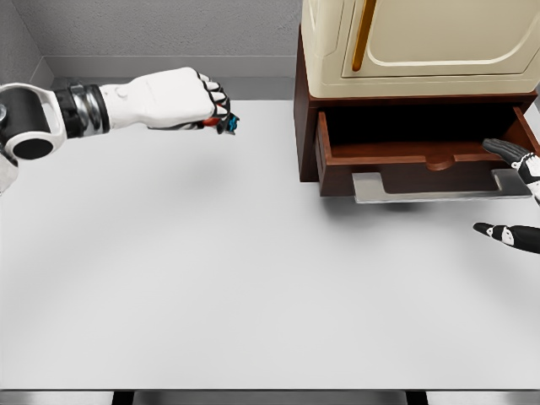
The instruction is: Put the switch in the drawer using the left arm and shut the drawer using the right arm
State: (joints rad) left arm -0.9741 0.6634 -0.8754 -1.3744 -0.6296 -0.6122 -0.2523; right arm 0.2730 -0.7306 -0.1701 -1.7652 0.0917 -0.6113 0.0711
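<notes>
My left hand (207, 101) hovers above the far left of the white table (253, 278), its fingers curled shut on the switch (226, 123), a small red, black and blue object poking out below the knuckles. The brown wooden drawer (422, 156) stands pulled open at the right, under a cream cabinet (422, 42); its inside looks bare and its front carries a grey metal handle (439, 186). My right hand (515, 190) shows at the right edge beside the drawer front, fingers spread and holding nothing.
The cabinet and its dark wooden base (304, 126) fill the back right corner. A grey wall (169, 34) runs behind the table. The table's front edge lies along the bottom of the view.
</notes>
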